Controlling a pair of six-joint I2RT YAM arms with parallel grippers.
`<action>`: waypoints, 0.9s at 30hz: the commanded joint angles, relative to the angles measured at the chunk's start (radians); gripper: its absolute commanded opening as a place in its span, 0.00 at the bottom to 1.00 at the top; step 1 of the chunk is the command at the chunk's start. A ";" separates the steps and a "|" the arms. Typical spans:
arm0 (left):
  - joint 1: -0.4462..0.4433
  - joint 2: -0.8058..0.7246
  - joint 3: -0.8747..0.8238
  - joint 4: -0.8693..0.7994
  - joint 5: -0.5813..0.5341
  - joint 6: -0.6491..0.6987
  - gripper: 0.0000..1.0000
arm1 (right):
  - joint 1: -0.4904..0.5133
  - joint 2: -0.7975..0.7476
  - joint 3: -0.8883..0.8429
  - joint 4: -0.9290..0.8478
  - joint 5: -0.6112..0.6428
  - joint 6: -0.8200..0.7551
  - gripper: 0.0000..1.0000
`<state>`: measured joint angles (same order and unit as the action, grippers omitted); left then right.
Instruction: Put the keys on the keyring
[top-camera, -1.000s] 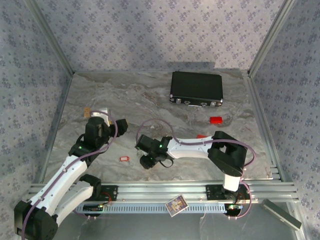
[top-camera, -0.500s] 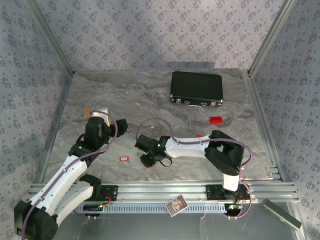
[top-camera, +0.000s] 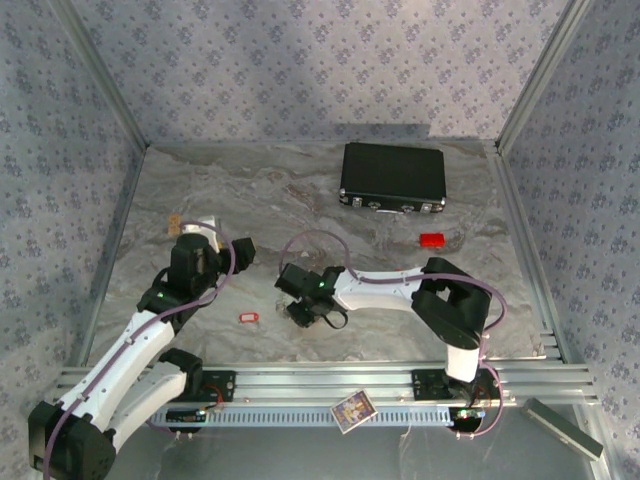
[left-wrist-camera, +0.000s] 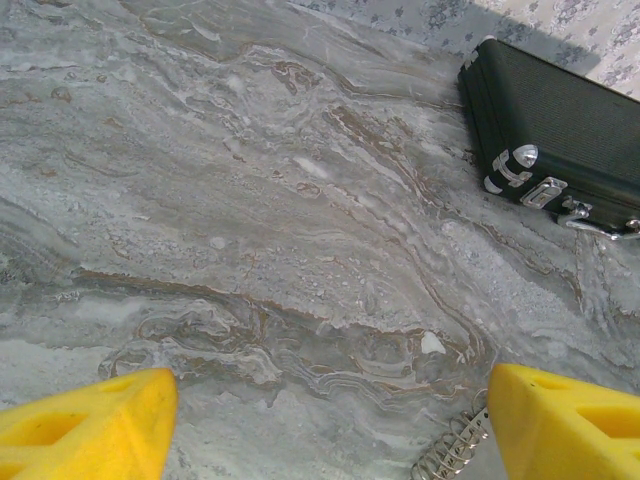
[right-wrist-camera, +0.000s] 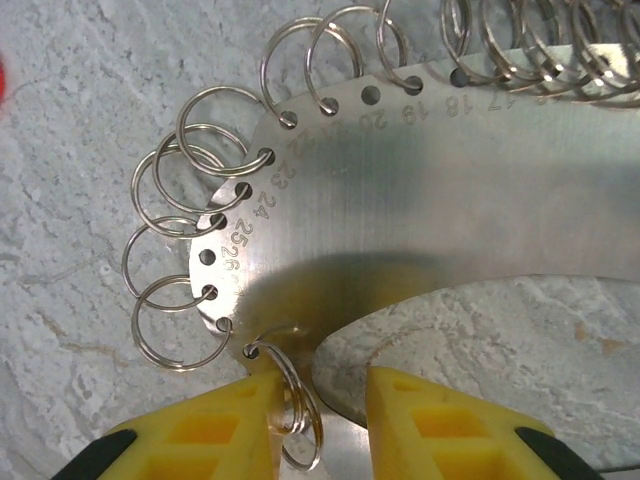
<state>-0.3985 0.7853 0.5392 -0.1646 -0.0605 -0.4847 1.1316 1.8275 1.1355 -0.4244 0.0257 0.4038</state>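
Right gripper (right-wrist-camera: 330, 395), jaws part-open, is straddling one ring (right-wrist-camera: 292, 408) of the keyring (right-wrist-camera: 420, 200) at lower centre: pinch its wire squarely. Left gripper (left-wrist-camera: 330, 385) is hovering released; red key (top-camera: 248, 318) is lying lower left

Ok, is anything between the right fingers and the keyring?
Nothing visible is in the way. In the right wrist view the right fingers straddle the near rim of the keyring, and one small split ring that hangs from that rim sits in the gap between them.
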 joint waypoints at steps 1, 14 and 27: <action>0.007 -0.015 -0.001 -0.013 -0.013 -0.009 0.81 | -0.014 -0.035 -0.023 0.024 -0.067 0.015 0.28; 0.007 -0.016 -0.001 -0.011 -0.013 -0.008 0.81 | -0.049 -0.088 -0.039 0.034 -0.120 0.010 0.36; 0.007 -0.017 -0.003 -0.010 -0.013 -0.008 0.81 | -0.064 -0.164 -0.161 0.087 -0.148 0.123 0.27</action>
<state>-0.3985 0.7849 0.5392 -0.1650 -0.0681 -0.4847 1.0798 1.6947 0.9985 -0.3546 -0.0982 0.4816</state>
